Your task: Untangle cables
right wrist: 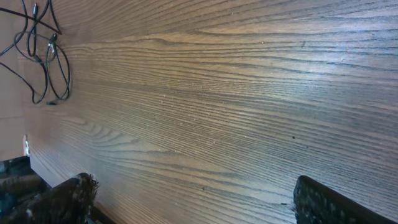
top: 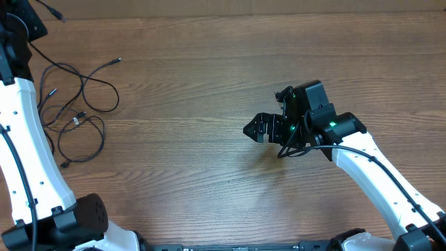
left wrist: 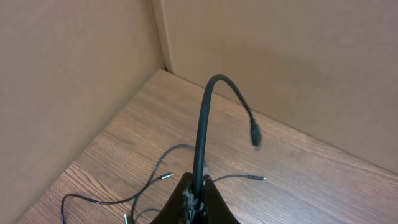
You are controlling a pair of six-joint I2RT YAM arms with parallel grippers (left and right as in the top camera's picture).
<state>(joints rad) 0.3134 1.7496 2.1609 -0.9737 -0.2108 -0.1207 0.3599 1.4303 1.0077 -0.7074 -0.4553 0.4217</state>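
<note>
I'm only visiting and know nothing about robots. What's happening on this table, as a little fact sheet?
Surface: wooden table
Loose cables: thin black cords looped over one another by the table's left edge
Left pincer: shut on held cable, whose plug end arches upward
Right pincer: open, empty, over bare wood away from the tangle

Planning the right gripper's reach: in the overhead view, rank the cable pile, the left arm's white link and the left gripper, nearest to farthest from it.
1. Cable pile, on the table left of the right gripper.
2. Left arm's white link, left edge, beyond the pile.
3. Left gripper, top left corner, shut on one cable.
</note>
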